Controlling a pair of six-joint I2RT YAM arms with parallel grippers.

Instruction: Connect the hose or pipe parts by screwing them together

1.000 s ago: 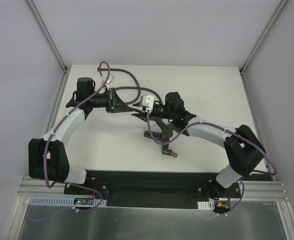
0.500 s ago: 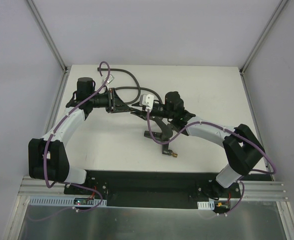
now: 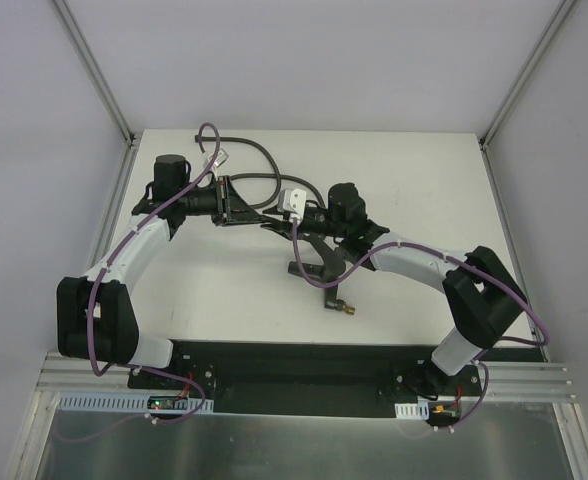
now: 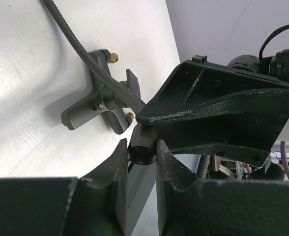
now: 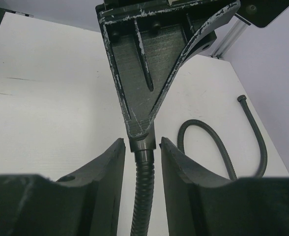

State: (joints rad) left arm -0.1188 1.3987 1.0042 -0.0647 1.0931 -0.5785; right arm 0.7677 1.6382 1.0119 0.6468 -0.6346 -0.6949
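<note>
Left jaws: nearly closed, clamped on the dark end collar [image 4: 142,150] of the hose [image 5: 144,187].
Right jaws: partly open and set astride the hose just behind the left jaws' tips. A thin gap is seen on each side, so no grip is shown.
Left wrist view only: the forked fitting [image 4: 102,98] is seen lying flat on the table [image 4: 26,73] beyond the left jaws, apart from both pairs. Its brass ends [image 4: 114,57] are shown.
Right wrist view only: the hose's slack loop and far end [image 5: 241,99] are seen on the table, right of the right jaws.
Top view only: the fitting is placed on the near side of the right jaws, partly overlapped by the right arm [image 3: 414,262].
In the way: much of the left wrist view is filled by the right jaws' body, so a short stretch of the hose by the collar is hidden.
</note>
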